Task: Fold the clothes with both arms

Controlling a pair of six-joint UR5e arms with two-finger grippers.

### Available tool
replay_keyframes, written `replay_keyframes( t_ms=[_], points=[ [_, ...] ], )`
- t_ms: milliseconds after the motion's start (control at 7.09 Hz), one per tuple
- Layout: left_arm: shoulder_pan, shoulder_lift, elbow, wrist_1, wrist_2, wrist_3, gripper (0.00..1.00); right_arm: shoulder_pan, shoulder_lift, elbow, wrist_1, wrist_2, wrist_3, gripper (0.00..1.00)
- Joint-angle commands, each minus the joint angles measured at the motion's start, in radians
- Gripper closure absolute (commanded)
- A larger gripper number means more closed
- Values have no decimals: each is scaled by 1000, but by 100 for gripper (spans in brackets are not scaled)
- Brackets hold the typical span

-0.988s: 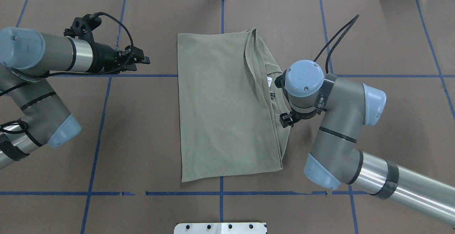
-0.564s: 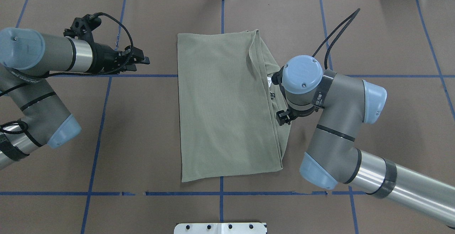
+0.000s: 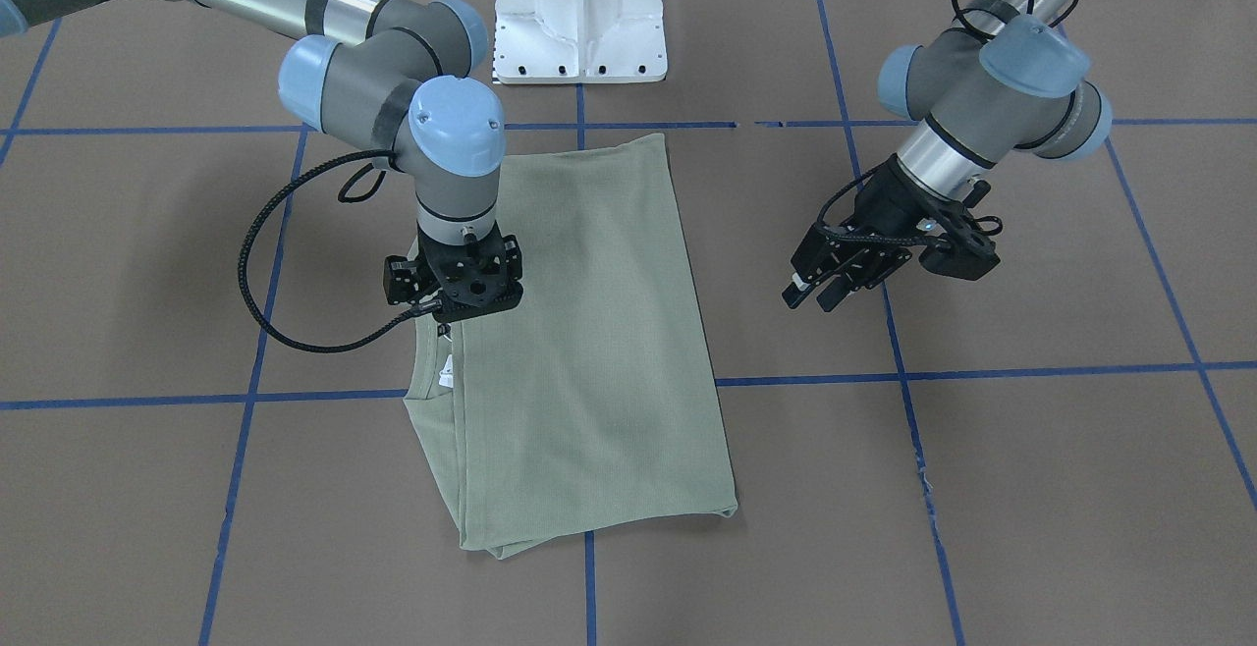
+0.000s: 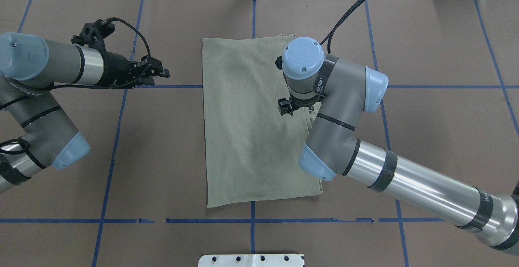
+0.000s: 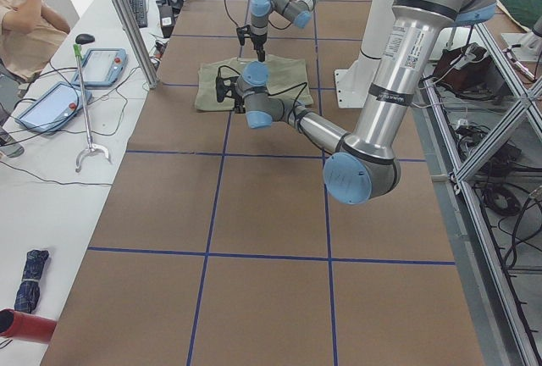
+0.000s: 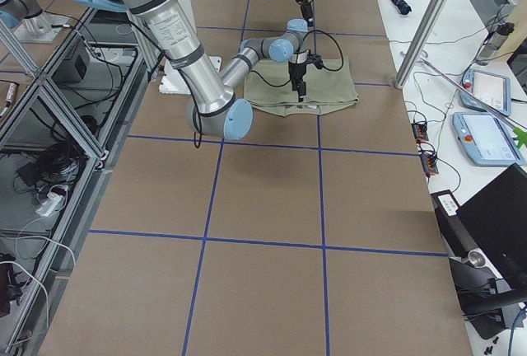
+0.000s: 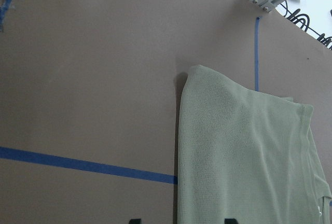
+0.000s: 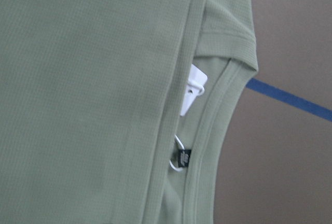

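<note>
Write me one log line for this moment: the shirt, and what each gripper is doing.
shirt: folded, lying flat | left gripper: open, empty, beside shirt | right gripper: over shirt edge, grip unclear

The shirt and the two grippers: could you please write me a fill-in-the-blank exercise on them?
The shirt lies folded on a ___ table.
The left gripper is over bare table, its jaws ___.
The right gripper is over the shirt near its collar, where the hang tag is ___.
Missing words: brown; open; white.
</note>
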Motion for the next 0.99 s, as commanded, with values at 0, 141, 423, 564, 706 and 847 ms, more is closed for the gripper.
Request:
replay_keyframes(
  t_ms=[0, 141, 423, 564, 706, 847],
  points=[
    [1, 2, -7, 0, -12, 0, 38, -32, -52, 93, 16, 3, 261, 0],
    [1, 2, -7, 0, -12, 0, 38, -66, -132, 206, 17, 3, 510, 0],
    [1, 2, -9, 0, -13, 0, 38, -140, -186, 280, 72, -62, 971, 0],
    [-1, 3, -12, 0, -21, -1, 38, -179, -236, 320, 112, -132, 1132, 0],
    [-3, 3, -24, 1, -62, -4, 35, -187, -290, 348, 193, -158, 1269, 0],
    [-6, 7, -36, 1, -64, -6, 33, -212, -313, 375, 206, -186, 1340, 0]
  ],
)
